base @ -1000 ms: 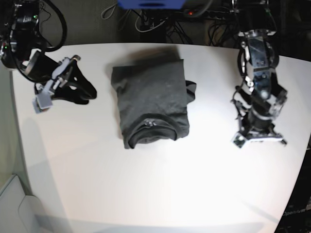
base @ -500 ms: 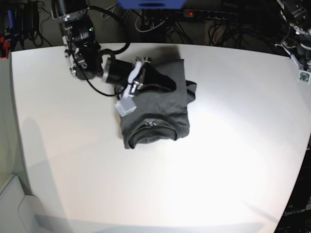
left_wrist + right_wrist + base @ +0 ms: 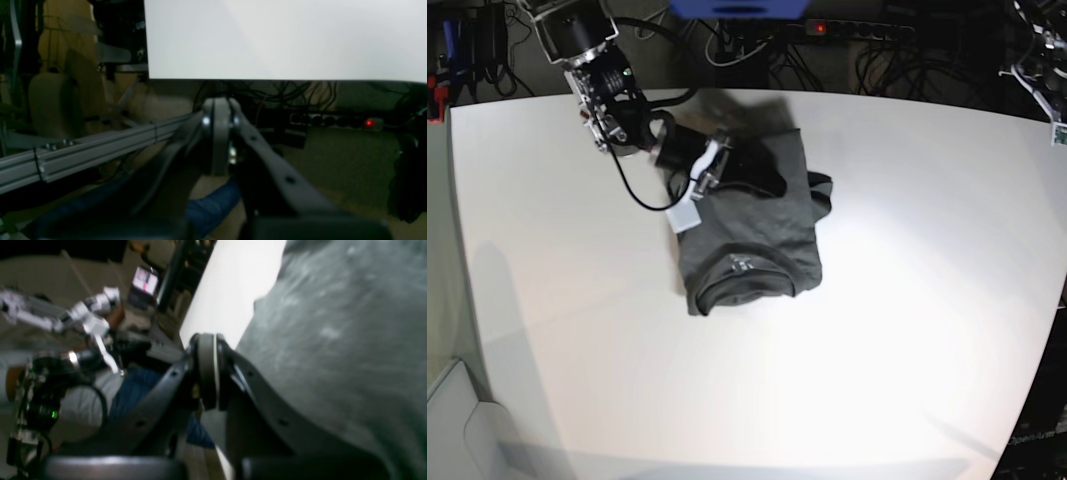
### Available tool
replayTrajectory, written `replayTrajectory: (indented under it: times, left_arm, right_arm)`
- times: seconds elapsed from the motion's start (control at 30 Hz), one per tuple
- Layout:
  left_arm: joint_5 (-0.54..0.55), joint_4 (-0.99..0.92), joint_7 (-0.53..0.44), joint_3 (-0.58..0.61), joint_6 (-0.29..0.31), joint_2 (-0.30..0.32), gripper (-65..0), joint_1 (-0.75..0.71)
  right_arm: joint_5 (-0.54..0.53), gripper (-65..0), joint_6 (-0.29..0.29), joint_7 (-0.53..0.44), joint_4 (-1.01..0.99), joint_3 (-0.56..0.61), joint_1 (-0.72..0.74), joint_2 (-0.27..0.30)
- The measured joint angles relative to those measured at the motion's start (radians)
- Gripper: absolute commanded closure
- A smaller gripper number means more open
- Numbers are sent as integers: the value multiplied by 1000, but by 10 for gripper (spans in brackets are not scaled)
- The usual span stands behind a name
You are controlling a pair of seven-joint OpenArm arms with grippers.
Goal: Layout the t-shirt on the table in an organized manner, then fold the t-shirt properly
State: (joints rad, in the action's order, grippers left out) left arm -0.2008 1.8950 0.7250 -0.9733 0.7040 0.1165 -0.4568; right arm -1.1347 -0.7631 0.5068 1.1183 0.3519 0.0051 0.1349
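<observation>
Folded into a compact rectangle, collar toward the near edge, t-shirt (image 3: 745, 222) lying on the far-middle part of the table (image 3: 877, 350); one sleeve edge poking out at its side. Right gripper (image 3: 767, 182) over the shirt's far portion, jaws pressed together, no cloth visibly pinched; left gripper (image 3: 218, 110) off beyond the table edge, jaws likewise closed and empty. Judged nearly finished, with at most a tidying of that stray edge left.
</observation>
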Motion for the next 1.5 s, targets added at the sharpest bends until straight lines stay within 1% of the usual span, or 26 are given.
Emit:
replayTrajectory:
  times: [0.07, 0.13, 0.17, 0.2, 0.23, 0.33, 0.43, 0.53, 0.6, 0.7, 0.77, 0.9, 1.0, 1.07, 1.13, 1.2, 1.3, 1.37, 1.5]
  left_arm:
    - [0, 0, 0, 0, 0, 0, 0, 0]
    - [1, 0, -3, 0, 0, 0, 0, 0]
    - [0, 0, -2, 0, 0, 0, 0, 3]
    - [-3, 0, -3, 0, 0, 0, 0, 12]
    - [-3, 0, 0, -1, 0, 2, 0, 20]
    - [8, 1, -11, 2, 4, 17, 0, 22]
    - [2, 1, -4, 1, 3, 22, 0, 19]
    - [5, 0, -6, 3, 3, 50, 0, 10]
    - [52, -12, -14, 2, -4, 64, 0, -11]
    - [103, -53, 6, 7, 6, 68, 0, -31]
    - [100, -79, 3, 34, -1, 83, 0, -30]
    - [113, -137, -13, 98, 0, 84, 0, -31]
    - [108, -205, -7, 179, -2, 91, 0, -79]
    - [102, -253, 0, 246, -1, 91, 0, -84]
    - [110, -293, -19, 313, -2, 95, 0, -84]
    - [115, -341, -54, 378, -2, 97, 0, -90]
    - [105, -461, -153, 454, -4, 91, 0, -105]
    - [109, -554, -198, 485, -4, 87, 0, -97]
    - [102, -732, -255, 531, -10, 87, 0, -42]
  right_arm:
    - [1, 0, 0, 0, 5, 0, -1, 1]
    - [24, 0, 42, 14, 64, 1, -21, 13]
    - [48, 0, 75, 37, 116, 2, -42, 28]
    - [65, 0, 89, 51, 169, 1, -64, 44]
    - [69, 0, 92, 66, 227, -3, -90, 57]
    - [68, 0, 85, 68, 395, -6, -119, 64]
    - [46, 0, 77, 24, 527, -11, -123, 81]
    - [61, 0, 81, 58, 604, -42, -206, 121]
    - [60, 0, 80, 56, 642, -87, -273, 141]
    - [54, 0, 82, -39, 689, -160, -356, 181]
    - [53, 0, 79, -87, 710, -191, -440, 197]
    - [77, 0, 80, -150, 708, -216, -616, 206]
    - [180, 0, 83, -243, 707, -226, -698, 210]
    - [268, 0, 82, -278, 700, -227, -757, 205]
    - [317, 0, 80, -313, 663, -227, -805, 181]
    - [358, 0, 79, -336, 614, -222, -824, 163]
    - [364, 0, 78, -398, 504, -221, -816, 161]
    - [371, 0, 87, -418, 420, -222, -810, 162]
    - [369, 0, 75, -488, 270, -216, -784, 161]
